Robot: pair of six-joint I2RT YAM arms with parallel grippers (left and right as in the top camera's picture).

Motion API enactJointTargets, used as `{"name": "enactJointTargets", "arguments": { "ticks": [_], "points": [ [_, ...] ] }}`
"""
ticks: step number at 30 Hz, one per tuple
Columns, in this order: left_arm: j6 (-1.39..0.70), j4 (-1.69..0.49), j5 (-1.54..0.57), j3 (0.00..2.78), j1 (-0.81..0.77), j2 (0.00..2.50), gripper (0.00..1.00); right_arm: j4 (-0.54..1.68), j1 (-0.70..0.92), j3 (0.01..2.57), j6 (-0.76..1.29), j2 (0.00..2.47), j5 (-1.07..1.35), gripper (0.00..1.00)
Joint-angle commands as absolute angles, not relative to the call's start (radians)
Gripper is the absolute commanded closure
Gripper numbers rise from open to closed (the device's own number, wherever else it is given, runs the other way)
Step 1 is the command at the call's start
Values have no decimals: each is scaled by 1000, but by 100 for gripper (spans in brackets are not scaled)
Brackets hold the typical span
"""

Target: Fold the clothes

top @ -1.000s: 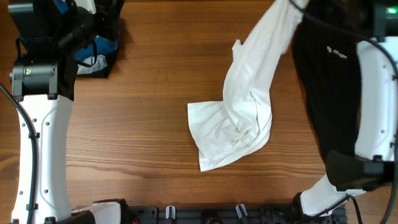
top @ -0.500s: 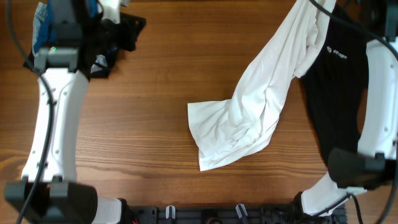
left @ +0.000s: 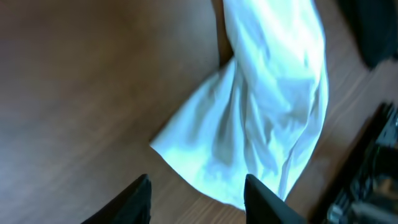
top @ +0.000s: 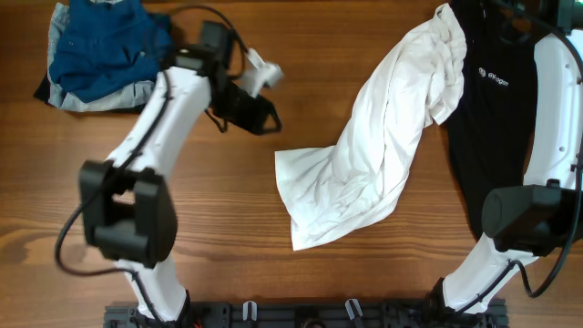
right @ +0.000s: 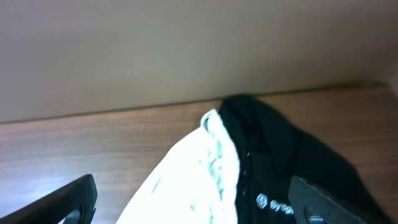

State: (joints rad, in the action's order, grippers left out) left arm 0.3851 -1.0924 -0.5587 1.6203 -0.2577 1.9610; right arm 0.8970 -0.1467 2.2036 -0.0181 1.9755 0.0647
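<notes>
The left gripper (left: 198, 198) hangs over the table (top: 301, 55) beside the white shirt (top: 364, 155), jaws part-open and empty. The right gripper (right: 193, 208), stretched far over the black shirt (top: 492, 137), gapes wide, empty.

Overhead bright and even; both wrist views dimmer, motion-blurred, the white shirt (left: 267, 106) smeared soft.

Overhead top-down — wrist views oblique, white shirt (top: 364, 164) shared

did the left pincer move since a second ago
Yes. In the overhead view the left pincer swung away from the blue garments and toward the white T-shirt.
</notes>
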Motion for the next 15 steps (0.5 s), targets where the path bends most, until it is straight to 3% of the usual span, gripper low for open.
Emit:
{"name": "enactJointTargets", "arguments": {
  "ticks": [1, 8, 12, 15],
  "points": [
    [441, -1103, -518, 1609, -293, 2040, 46, 915, -144, 2214, 3, 1945, 141, 0],
    [441, -1024, -427, 1538, -332, 2061, 31, 941, -144, 2214, 2, 1945, 189, 0],
    [442, -948, -391, 1488, -359, 2062, 12, 947, -144, 2214, 0, 1945, 189, 0],
    [441, -889, -342, 1452, -385, 2063, 10, 951, -144, 2214, 0, 1945, 189, 0]
  ]
}}
